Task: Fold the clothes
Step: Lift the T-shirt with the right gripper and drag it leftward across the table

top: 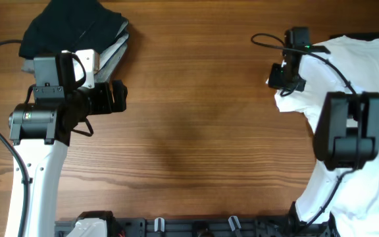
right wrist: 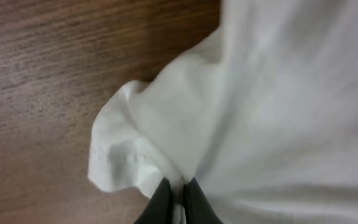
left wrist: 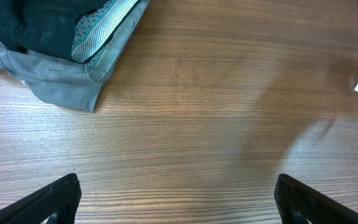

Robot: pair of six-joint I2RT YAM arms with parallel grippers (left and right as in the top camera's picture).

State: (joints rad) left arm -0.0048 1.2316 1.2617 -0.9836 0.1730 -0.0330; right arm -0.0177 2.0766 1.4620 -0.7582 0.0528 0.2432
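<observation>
At the right of the counter (top: pixel 196 131), one white garment (top: pixel 374 59) lies bunched, its edge clenched in the right end effector (right wrist: pixel 178 193). Far left, one stack (top: pixel 77 29) of three folded pieces; the left end effector (top: pixel 118 97) hangs released beside it.

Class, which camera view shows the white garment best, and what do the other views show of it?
Overhead: most of the white garment shows, partly under the right arm. The right wrist view shows a broad stretch of it, with a fold pinched in the right gripper; the left wrist view catches a scrap at its right edge.
</observation>
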